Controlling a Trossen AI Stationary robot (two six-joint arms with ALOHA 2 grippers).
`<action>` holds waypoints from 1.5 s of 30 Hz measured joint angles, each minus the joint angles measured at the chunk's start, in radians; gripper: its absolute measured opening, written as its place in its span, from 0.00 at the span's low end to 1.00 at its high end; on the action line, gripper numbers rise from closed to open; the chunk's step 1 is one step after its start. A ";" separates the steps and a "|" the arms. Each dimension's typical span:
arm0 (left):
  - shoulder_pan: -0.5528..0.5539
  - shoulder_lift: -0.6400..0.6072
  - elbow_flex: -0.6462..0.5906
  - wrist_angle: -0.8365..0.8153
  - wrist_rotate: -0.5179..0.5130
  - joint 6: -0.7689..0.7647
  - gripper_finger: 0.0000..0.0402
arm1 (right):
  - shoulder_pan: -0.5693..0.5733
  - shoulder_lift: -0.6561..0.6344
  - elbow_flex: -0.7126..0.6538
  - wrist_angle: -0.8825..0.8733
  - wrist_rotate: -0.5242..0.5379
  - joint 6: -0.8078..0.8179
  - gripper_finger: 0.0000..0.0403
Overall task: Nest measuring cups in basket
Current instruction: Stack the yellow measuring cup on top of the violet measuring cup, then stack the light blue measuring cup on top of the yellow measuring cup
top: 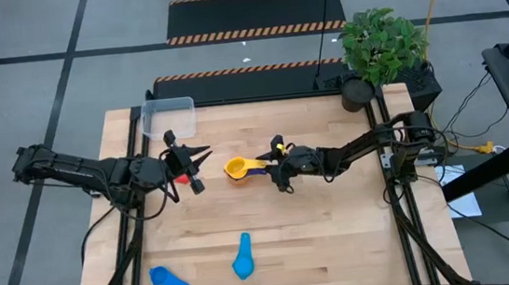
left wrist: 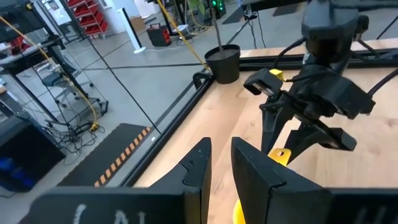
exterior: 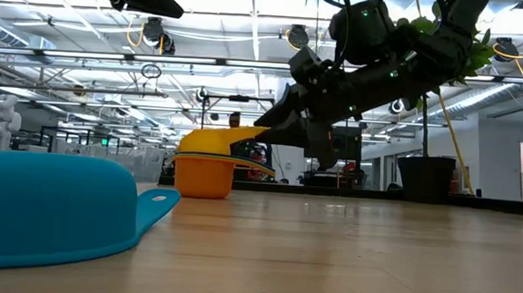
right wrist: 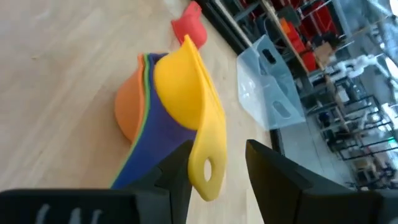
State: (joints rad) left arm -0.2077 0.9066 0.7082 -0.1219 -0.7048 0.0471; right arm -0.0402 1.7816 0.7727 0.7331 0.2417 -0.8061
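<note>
Already 4 cups (right wrist: 163,102) sit nested, yellow uppermost; right hand (right wrist: 217,163), open, straddles its handle, well short of the basket (top: 169,117). Left hand (top: 190,158), nearly closed, waits beside.

Cups counted: seven.

Stack of four just ahead of the right arm's fingers (right wrist: 273,171): yellow cup (right wrist: 186,93) on top, then navy cup (right wrist: 152,155), green cup (right wrist: 145,102) showing only as a thin rim, orange cup (right wrist: 127,112) outermost.

One red cup (right wrist: 189,25) beyond the stack.

Two light blue cups (top: 243,258) (top: 167,279), well apart from both pairs of fingers.

One clear basket (top: 169,118).

One potted plant (top: 379,51).
</note>
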 joint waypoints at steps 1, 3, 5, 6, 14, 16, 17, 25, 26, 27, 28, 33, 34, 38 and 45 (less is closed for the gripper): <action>0.000 0.000 0.000 0.000 0.000 -0.009 0.16 | 0.002 0.000 0.000 -0.008 0.011 0.009 0.35; 0.000 0.000 0.000 0.000 0.000 -0.027 0.16 | 0.009 0.000 0.000 -0.023 0.027 0.026 0.35; 0.000 0.000 0.000 0.000 0.000 -0.043 0.16 | 0.013 0.000 0.000 -0.039 0.035 0.041 0.35; 0.000 0.000 0.000 0.000 0.000 -0.053 0.16 | 0.016 0.000 0.000 -0.046 0.039 0.050 0.35; -0.011 0.000 0.000 -0.001 -0.001 -0.114 0.16 | 0.058 0.000 0.000 -0.065 0.045 0.082 0.35; -0.021 0.000 0.000 -0.001 -0.001 -0.121 0.16 | 0.067 -0.003 0.000 -0.068 0.047 0.089 0.35; -0.026 0.000 0.000 -0.001 0.000 -0.125 0.16 | 0.071 -0.005 0.000 -0.066 0.052 0.091 0.35; -0.045 0.000 0.000 -0.001 0.000 -0.165 0.16 | 0.092 -0.011 0.000 -0.081 0.126 0.136 0.35; -0.045 0.000 0.000 -0.001 0.000 -0.170 0.16 | 0.091 -0.011 0.000 -0.082 0.127 0.154 0.35; -0.045 0.000 0.000 -0.001 0.000 -0.174 0.16 | 0.090 -0.011 0.000 -0.081 0.128 0.178 0.35; -0.045 0.000 0.000 -0.001 0.000 -0.180 0.16 | 0.087 -0.011 0.000 -0.080 0.128 0.201 0.35; -0.045 0.000 0.000 -0.001 0.000 -0.188 0.16 | 0.077 -0.047 0.001 -0.100 0.123 0.286 0.35; -0.046 0.000 0.000 -0.003 0.000 -0.188 0.16 | 0.075 -0.061 0.001 -0.115 0.121 0.299 0.35; -0.045 0.000 0.000 -0.016 0.000 -0.199 0.16 | 0.066 -0.127 0.001 -0.173 0.117 0.337 0.35; -0.045 0.000 0.000 -0.086 0.000 -0.286 0.16 | 0.054 -0.247 0.001 -0.303 0.040 0.400 0.35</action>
State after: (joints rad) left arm -0.2531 0.9070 0.7082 -0.2080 -0.7049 -0.2389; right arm 0.0135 1.5349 0.7734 0.4299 0.2819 -0.4057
